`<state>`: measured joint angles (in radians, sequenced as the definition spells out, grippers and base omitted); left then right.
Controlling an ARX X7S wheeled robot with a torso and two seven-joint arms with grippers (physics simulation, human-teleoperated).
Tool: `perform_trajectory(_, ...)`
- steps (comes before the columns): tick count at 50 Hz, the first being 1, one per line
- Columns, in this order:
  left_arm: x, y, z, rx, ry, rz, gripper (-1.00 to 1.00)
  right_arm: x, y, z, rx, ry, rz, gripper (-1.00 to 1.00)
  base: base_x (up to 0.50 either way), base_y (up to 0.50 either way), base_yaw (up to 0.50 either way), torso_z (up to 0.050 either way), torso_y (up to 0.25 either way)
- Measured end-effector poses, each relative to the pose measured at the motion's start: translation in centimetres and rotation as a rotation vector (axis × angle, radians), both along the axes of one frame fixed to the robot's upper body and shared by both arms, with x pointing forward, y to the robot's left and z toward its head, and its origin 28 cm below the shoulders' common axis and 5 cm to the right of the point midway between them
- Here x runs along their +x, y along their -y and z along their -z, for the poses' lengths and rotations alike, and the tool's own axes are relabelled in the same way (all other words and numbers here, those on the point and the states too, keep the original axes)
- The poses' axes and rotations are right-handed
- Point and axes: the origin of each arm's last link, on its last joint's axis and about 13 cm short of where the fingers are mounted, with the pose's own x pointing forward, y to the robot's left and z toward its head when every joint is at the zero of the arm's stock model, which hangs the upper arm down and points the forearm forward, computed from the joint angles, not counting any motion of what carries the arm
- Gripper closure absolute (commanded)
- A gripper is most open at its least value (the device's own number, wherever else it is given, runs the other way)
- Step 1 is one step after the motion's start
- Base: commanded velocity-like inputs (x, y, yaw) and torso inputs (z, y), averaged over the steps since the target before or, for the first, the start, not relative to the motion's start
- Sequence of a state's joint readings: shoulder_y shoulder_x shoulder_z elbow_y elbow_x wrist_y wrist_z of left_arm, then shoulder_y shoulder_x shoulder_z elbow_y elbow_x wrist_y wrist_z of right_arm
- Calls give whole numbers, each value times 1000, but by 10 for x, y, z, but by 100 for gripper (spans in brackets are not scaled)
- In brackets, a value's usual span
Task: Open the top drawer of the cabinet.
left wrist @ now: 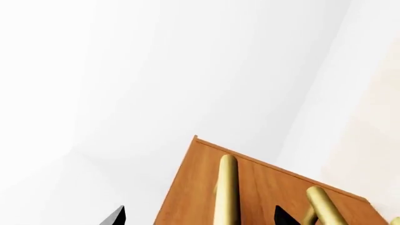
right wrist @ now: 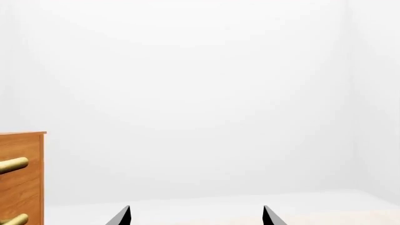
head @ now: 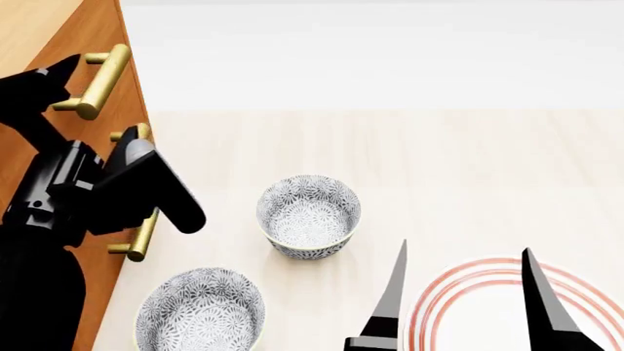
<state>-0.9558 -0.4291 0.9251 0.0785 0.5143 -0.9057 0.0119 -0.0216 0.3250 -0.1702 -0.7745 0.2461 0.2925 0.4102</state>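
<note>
1. Pale wood worktop [head: 439,161] is seen under a white, featureless background; all items are carried on it.
2. Left gripper [head: 122,135]: black, spread apart, nothing clasped. One finger is raised beside the upper brass handle [head: 101,82]; the other is lowered in front of the lower brass handle [head: 142,235]. Contact with either bar cannot be told.
3. Top drawer [head: 93,55]: upper front of the cabinet [head: 54,29], shown flush with the cabinet face, no plain interior visible. In the left wrist view the cabinet [left wrist: 262,187] is seen close ahead with one brass bar between the finger tips and the other just beyond the right tip.
4. Cabinet: orange-brown wood, set at the worktop's left edge in the head view; its corner is also caught in the right wrist view [right wrist: 22,178].
5. Right gripper [head: 463,292]: black, fingers parted, nothing held, hung over the plate.
6. Plate [head: 458,307]: white with red rings, well apart from the cabinet.
7. Patterned bowl [head: 308,216]: near the cabinet, upright.
8. Second patterned bowl [head: 199,311]: nearer the robot, just beside the cabinet.
</note>
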Motion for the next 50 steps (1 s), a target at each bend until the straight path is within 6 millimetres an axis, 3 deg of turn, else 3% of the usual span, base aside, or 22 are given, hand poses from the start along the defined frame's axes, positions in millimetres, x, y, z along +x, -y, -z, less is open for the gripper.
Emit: perform_trajectory(50, 29, -6, 16, 86, -7, -107, -100, 0, 4, 3, 14, -5, 12, -100, 0, 0, 0, 0, 0)
